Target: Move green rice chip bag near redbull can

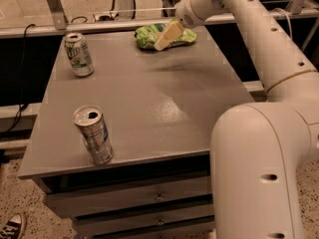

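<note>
The green rice chip bag (149, 35) lies flat at the far edge of the grey table (149, 98), a crinkly bright green bag. My gripper (167, 36) hangs from the white arm just in front of the bag, its pale fingers pointing down-left at it. The redbull can (93, 134), slim and silver with blue-grey panels, stands upright near the table's front left, far from the bag.
A wider whitish can with green print (79, 54) stands at the table's far left. My white arm (269, 128) fills the right side. Drawers (159, 198) sit below the tabletop. A rail and cables run behind the table.
</note>
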`<state>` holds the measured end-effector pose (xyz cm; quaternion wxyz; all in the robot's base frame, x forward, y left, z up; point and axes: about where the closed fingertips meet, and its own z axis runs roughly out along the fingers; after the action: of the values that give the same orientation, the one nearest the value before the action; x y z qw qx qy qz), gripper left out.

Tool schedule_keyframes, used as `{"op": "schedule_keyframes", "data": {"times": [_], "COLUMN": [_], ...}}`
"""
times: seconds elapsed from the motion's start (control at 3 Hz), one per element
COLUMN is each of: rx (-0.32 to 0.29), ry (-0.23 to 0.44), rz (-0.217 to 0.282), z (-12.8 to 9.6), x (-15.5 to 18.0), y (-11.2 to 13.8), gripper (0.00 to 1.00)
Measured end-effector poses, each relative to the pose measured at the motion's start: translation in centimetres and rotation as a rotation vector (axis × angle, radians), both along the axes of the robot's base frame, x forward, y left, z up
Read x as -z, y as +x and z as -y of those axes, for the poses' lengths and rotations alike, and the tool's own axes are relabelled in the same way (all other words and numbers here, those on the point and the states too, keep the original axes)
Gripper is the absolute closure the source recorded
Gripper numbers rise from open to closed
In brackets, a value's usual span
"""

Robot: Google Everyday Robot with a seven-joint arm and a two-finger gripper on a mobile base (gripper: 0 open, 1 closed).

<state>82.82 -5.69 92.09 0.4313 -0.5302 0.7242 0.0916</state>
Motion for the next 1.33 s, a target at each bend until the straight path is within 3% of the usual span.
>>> {"op": "schedule_keyframes", "data": {"times": [0.33, 0.67, 1.33], "rx": [0.087, 0.14, 0.196], "ry": [0.047, 0.08, 0.098], "rz": [-0.008, -0.045, -0.096], "z": [0.0, -0.3, -0.9], "x": [0.8, 2.7, 5.7], "y": [2.1, 3.2, 4.8], "gripper": [0.0, 0.0, 0.0]}}
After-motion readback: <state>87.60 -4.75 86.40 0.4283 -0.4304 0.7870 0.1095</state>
